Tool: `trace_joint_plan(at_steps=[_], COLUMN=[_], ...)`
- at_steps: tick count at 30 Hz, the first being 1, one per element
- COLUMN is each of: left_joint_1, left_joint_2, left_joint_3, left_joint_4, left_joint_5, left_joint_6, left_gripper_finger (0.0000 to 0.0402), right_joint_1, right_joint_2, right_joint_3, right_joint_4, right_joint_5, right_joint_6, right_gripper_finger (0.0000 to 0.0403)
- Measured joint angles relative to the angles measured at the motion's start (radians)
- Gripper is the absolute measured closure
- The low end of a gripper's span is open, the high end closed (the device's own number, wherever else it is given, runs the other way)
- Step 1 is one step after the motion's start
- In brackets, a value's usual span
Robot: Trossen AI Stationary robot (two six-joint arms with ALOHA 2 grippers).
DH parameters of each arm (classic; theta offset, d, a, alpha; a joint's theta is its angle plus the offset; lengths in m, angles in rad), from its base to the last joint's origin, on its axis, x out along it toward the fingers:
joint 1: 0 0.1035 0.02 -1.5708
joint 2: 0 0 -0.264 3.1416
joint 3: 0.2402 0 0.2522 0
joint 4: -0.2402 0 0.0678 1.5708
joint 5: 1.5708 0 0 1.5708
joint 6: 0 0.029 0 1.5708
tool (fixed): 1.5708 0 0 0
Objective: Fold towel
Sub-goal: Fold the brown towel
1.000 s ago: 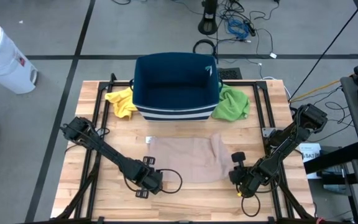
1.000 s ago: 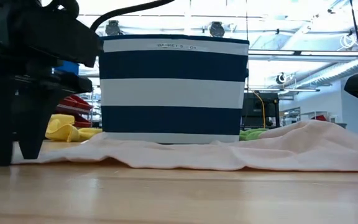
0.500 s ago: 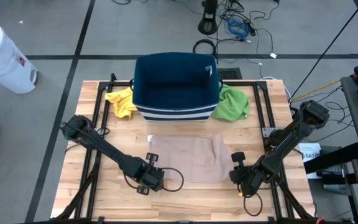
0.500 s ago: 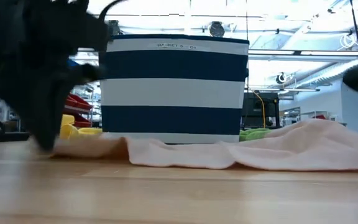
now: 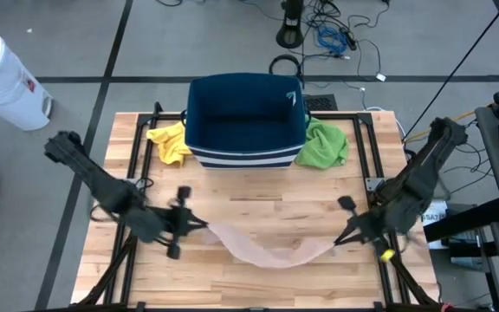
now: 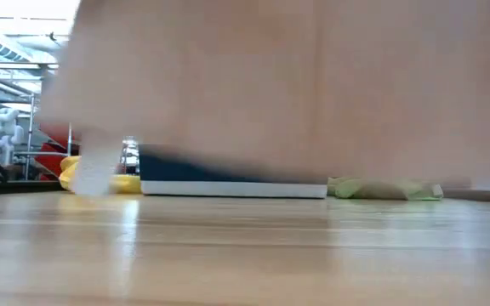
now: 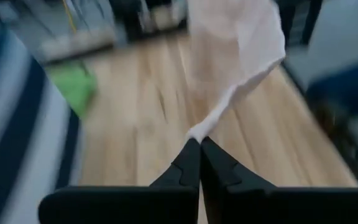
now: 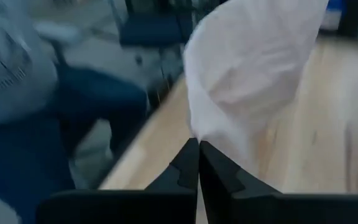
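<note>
The pale pink towel (image 5: 267, 253) hangs in a sagging band between my two grippers over the near half of the table. In the low view the towel (image 6: 296, 85) fills the upper picture like a curtain, its lower edge close above the wood. My left gripper (image 5: 199, 225) is shut on its left end, and my right gripper (image 5: 340, 241) is shut on its right end. Both show in their wrist views: the left gripper (image 7: 199, 144) and the right gripper (image 8: 197, 144). My left gripper pinches a corner of the towel (image 7: 197, 132) between its two fingertips, pointing slantwise down toward the table's right. The cloth hangs slack from there. My right gripper pinches the opposite corner (image 8: 195, 133) between its fingertips, slanting down toward the table's left. The towel sags between the two holds, lifted off the table.
A navy and white striped basket (image 5: 245, 121) stands at the far middle. A yellow cloth (image 5: 167, 143) lies to its left and a green cloth (image 5: 323, 143) to its right. A white bin (image 5: 3, 78) stands on the floor beyond the far left corner.
My left gripper has shut on the towel's near left corner. Both grippers have then risen fast and drawn apart, tipping from steeply down toward level. The towel, flat on the table before, is lifted and hangs sagging between them.
</note>
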Motion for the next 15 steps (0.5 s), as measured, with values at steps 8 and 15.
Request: trace_joint_plan(at_steps=[8,15], left_joint_1=[-0.040,-0.002], left_joint_2=[-0.046,-0.003], left_joint_3=[0.001,0.000], left_joint_4=[0.039,-0.077], left_joint_5=[-0.044,-0.008], left_joint_6=[0.078,-0.003], left_gripper_finger=[0.0401,0.0401], right_joint_1=[-0.001,-0.016], right_joint_2=[-0.103,-0.091], right_joint_3=[0.067,0.066], right_joint_4=[-0.075,-0.204], right_joint_5=[-0.012,-0.013], right_joint_6=[-0.077,0.031], right_gripper_finger=[0.0403,0.0403])
